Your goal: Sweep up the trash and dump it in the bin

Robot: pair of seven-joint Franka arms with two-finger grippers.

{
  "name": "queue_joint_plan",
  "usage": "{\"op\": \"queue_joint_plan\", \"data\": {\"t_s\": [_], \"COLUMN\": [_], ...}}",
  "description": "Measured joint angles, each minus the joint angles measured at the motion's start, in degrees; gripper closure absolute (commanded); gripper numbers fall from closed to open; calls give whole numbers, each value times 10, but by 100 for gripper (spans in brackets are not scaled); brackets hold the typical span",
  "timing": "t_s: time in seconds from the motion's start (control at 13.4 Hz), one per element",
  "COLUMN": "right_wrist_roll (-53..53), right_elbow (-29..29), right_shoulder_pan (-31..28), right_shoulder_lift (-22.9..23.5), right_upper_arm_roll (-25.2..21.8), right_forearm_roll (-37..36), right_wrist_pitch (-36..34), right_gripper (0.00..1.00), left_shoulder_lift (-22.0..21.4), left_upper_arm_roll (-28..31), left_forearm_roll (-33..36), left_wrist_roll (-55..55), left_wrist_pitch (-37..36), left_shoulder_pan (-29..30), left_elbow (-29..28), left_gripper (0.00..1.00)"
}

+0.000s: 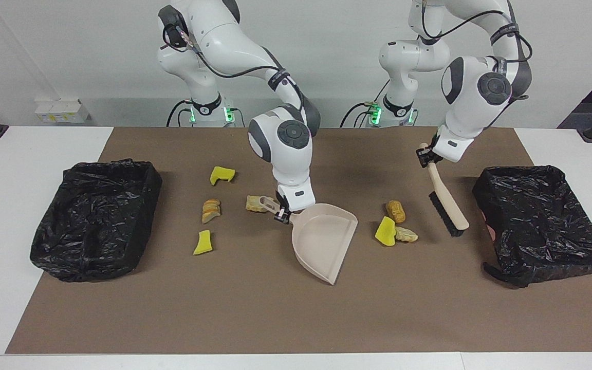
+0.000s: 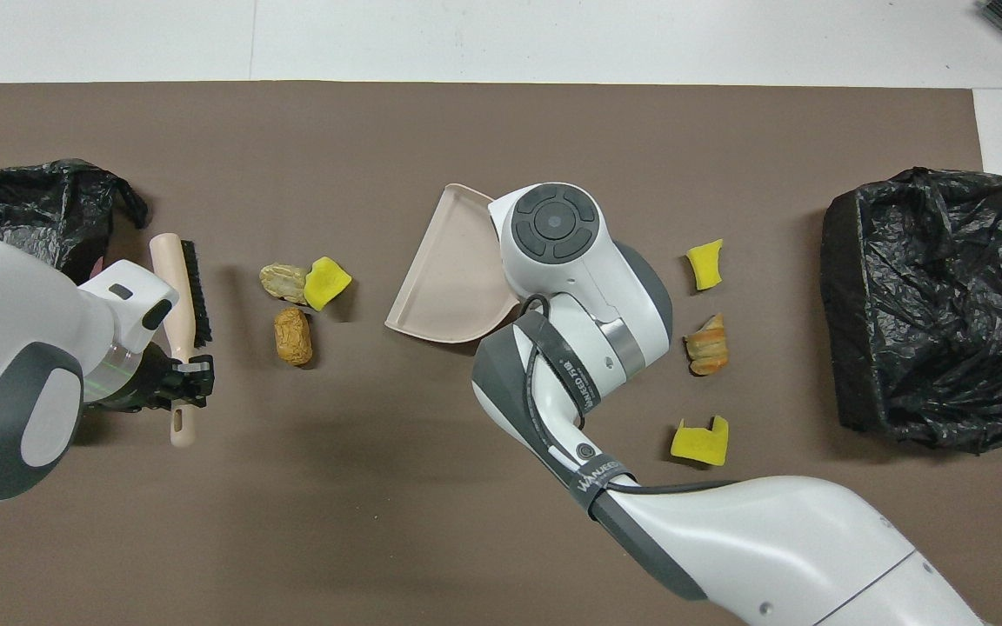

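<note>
Right gripper (image 1: 281,215) low over the mat's middle, clamped on the handle of the beige dustpan (image 1: 322,237). Pan lies on the brown mat (image 1: 255,313), its open mouth turned toward the left arm's end of the table.

Left gripper (image 1: 426,156) closed around the handle of the hand brush (image 1: 446,201), held over the mat just beside the black-lined bin at the left arm's end (image 1: 542,221). Brush slants downward, bristle end low; contact with the mat cannot be judged.

Trash, nearest the robots first:
- Yellow notched wedge (image 1: 222,175), toward the right arm's end.
- Tan chunk (image 1: 253,204) just beside the dustpan handle, partly hidden by the handle.
- Orange-striped bread chunk (image 1: 210,210) beside it, toward the right arm's end.
- Brown bread roll piece (image 1: 395,211), between dustpan and brush.
- Yellow wedge (image 1: 385,232) and pale tan chunk (image 1: 407,235), touching, just off the pan's mouth.
- Yellow scrap (image 1: 203,242), farthest from the robots on the right arm's side.

Second black-lined bin (image 1: 95,218) at the right arm's end of the mat. All seven scraps lie on the mat; none in the pan or the bins.
</note>
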Motion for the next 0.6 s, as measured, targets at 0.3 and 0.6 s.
{"op": "queue_joint_plan", "data": {"t_s": [0.3,0.6], "right_wrist_roll": [-98,-146], "right_elbow": [-22,-40], "right_shoulder_pan": [1,4], "right_shoulder_lift": [-11,-23], "right_upper_arm_roll": [1,3], "right_forearm_roll": [-3,-20], "right_wrist_pitch": [1,1], "right_gripper": [100,100], "left_shoulder_lift": [31,53], "left_upper_arm_roll": [-9,-15], "left_forearm_roll": [-33,-38], "left_wrist_roll": [-13,-25], "left_wrist_pitch": [42,95], "left_shoulder_pan": [-3,-52], "left_elbow": [-14,-16], "left_gripper": [100,100]}}
